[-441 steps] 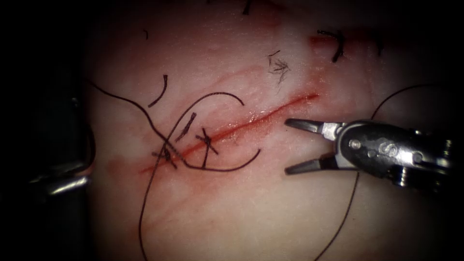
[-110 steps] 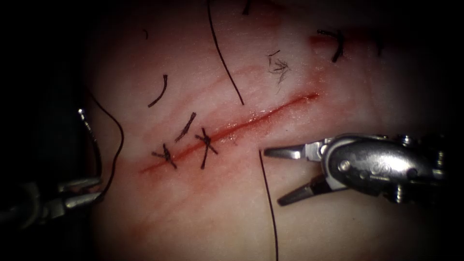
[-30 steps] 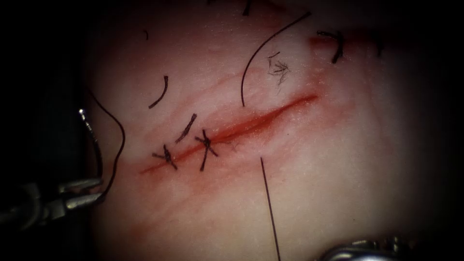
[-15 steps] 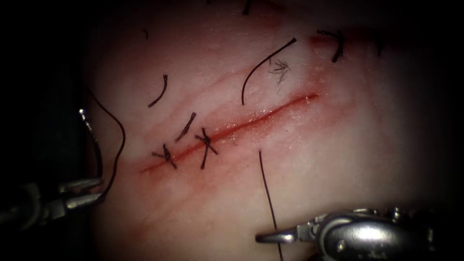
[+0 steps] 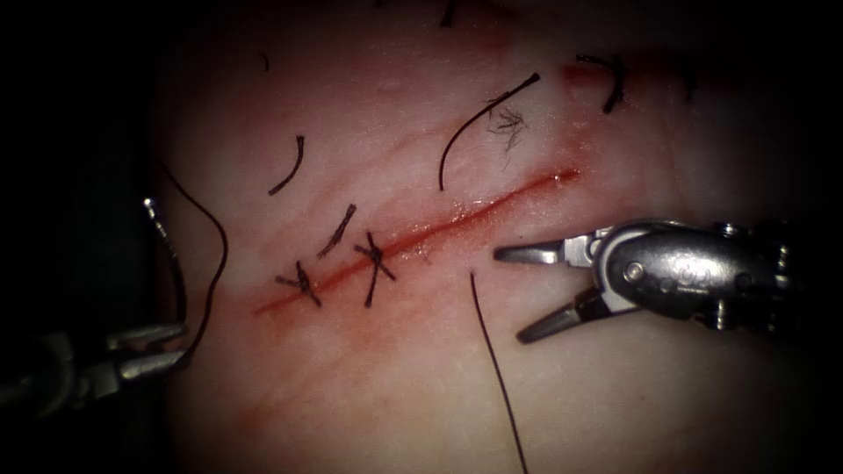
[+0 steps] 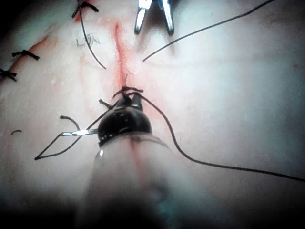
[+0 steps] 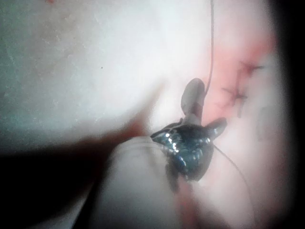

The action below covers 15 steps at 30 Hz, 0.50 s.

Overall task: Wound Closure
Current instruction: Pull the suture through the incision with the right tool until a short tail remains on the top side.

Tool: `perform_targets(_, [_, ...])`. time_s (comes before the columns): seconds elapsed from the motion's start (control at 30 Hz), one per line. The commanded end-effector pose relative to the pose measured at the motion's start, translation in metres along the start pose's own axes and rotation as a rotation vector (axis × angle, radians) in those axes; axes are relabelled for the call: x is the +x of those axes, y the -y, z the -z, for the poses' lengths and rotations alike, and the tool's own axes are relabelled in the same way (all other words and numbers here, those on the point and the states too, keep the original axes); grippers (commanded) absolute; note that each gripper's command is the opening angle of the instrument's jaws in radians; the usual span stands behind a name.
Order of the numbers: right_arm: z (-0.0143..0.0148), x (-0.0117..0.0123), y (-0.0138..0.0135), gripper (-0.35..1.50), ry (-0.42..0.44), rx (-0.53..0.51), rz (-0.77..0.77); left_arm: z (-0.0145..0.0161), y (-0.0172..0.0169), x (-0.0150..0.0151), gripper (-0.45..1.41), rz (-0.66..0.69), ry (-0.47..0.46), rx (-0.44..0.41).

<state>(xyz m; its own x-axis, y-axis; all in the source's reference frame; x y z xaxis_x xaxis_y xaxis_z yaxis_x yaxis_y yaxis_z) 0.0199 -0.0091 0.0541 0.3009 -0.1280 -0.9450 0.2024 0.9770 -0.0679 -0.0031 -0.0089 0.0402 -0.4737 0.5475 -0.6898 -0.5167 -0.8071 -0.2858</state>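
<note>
The tissue point(image 5: 544, 386) is lit at its middle and is crossed by the cut point(image 5: 421, 235), a red line that serves here as the landmark. The right tool point(image 5: 525, 292) is seen just right of the cut, below its upper end; its jaws are spread wide and nothing is held between them, and the same tool point(image 6: 153, 27) is seen to the right of the cut's far end in the left wrist view. In the right wrist view the right tool point(image 7: 205, 112) is seen with its jaws apart beside a strand of thread. The left tool point(image 5: 149, 349) is placed well to the left of the cut's lower end, at the edge of the tissue; its jaws are closed on the needle point(image 5: 167, 254), which is gripped near one end and stands up from the jaws, clear of the tissue. A thread point(image 5: 209, 254) is carried in a curve from the needle, left of the cut. A second strand point(image 5: 496, 369) is laid on the right of the cut, starting just beside it. Two stitches point(image 5: 376, 263) are tied across the cut's lower half. Cut ends of thread point(image 5: 290, 167) are scattered to the left of the cut.
</note>
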Motion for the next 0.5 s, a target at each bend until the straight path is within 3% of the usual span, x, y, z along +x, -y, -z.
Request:
perform_targets(0.03, [-0.0023,-0.0023,0.0002,1.47,-0.003,0.009,0.019,-0.0007,0.0001,0.0001,-0.35,-0.002,-0.002,0.000])
perform_targets(0.3, [-0.0039,-0.0033,-0.0003,1.36,0.013,0.006,0.023,-0.0007,0.0001,0.0002,-0.35,-0.002,-0.002,0.000])
perform_targets(0.4, [-0.0043,-0.0032,-0.0002,1.06,0.009,0.001,0.023,-0.0007,0.0001,0.0002,-0.35,-0.001,-0.002,0.000])
perform_targets(0.5, [-0.0042,-0.0031,-0.0002,-0.35,-0.016,0.052,0.024,-0.0007,0.0001,0.0002,-0.35,-0.001,-0.002,0.000])
